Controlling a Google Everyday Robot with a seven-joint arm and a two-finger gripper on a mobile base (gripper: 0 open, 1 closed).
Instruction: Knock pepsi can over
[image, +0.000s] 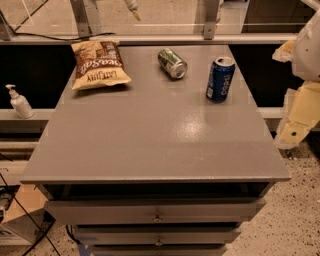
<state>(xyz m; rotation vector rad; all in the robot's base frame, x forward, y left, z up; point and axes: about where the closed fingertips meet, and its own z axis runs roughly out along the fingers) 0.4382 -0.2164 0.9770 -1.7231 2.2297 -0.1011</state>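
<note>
The pepsi can (220, 79) is dark blue with white lettering and a silver top. It stands upright near the right edge of the grey cabinet top (150, 140), towards the back. My gripper (299, 119), cream-coloured on a white arm, is at the far right of the view, off the cabinet's right side. It is to the right of the can, apart from it and nearer to me.
A green-and-silver can (172, 63) lies on its side at the back centre. A bag of chips (98, 64) lies at the back left. A white pump bottle (19, 102) stands on a ledge to the left. Drawers (156, 212) are below the front edge.
</note>
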